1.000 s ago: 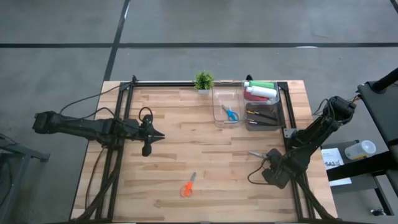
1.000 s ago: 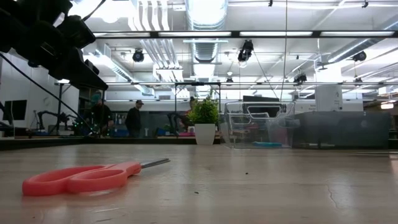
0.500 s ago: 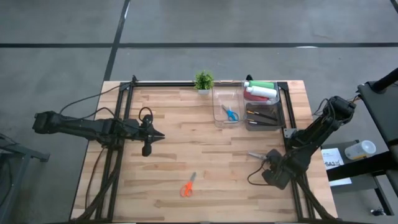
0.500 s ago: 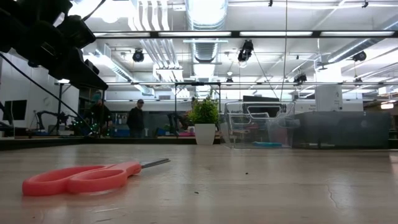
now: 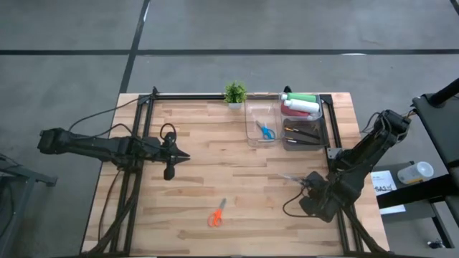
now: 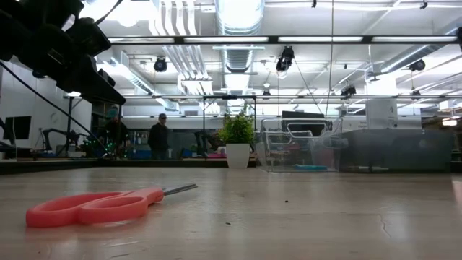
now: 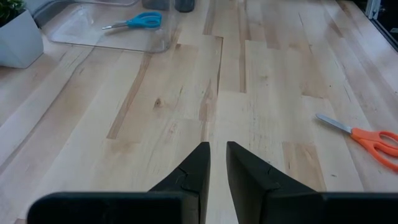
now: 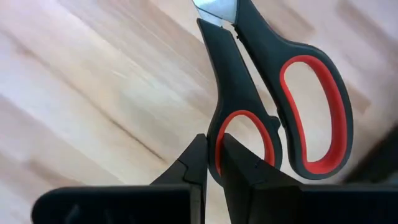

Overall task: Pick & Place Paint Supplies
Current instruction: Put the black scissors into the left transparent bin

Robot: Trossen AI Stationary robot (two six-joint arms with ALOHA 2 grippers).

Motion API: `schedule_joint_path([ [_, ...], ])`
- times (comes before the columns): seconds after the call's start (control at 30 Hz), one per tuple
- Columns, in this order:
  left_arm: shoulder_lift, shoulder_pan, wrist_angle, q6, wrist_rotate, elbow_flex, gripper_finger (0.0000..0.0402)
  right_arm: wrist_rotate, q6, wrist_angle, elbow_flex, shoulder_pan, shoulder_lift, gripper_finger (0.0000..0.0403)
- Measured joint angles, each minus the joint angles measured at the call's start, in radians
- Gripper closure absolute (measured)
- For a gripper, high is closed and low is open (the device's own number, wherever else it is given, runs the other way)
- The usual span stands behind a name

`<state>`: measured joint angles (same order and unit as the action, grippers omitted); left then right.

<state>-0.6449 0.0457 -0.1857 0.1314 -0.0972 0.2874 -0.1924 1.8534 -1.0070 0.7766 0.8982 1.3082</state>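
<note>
Three scissors on the light wooden plank counter [image 5: 215, 165]: one orange-handled pair [image 5: 216, 213] lying loose near the front edge, one blue-handled pair [image 5: 266, 131] inside the clear plastic bin [image 5: 252, 136], one black pair with red-lined handle loops [image 8: 273, 106] clamped by the right claw [image 8: 213, 163].

Two bins side by side at the far right of the counter. The second, darker clear bin [image 5: 313, 130] holds the paint supplies: a green squeeze bottle [image 5: 302, 97], a white one [image 5: 304, 106], a pink-red one [image 5: 300, 113] lying flat and stacked close, plus a few thin dark brush sticks [image 5: 303, 133] (exact count unclear).

One small green potted plant in a white pot [image 5: 234, 94] just beside the bins.

Right claw sits low at the counter's right side, fingers clenched on a scissor handle loop. Left claw [image 7: 217, 163] hovers mid-left over bare wood, fingers nearly together with a narrow gap, grasping nothing.
</note>
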Motion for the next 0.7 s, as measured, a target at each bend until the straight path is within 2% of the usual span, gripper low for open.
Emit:
schedule_joint_path([
  [0.3,0.000,0.000,0.000,0.000,0.000,0.000,0.0340,-0.175,-0.164,-0.174,0.206,-0.078,-0.017,0.0381],
  [0.7,0.000,0.000,0.000,0.000,0.000,0.000,0.0340,-0.233,-0.636,-0.201,0.459,-0.347,-0.017,0.0381],
])
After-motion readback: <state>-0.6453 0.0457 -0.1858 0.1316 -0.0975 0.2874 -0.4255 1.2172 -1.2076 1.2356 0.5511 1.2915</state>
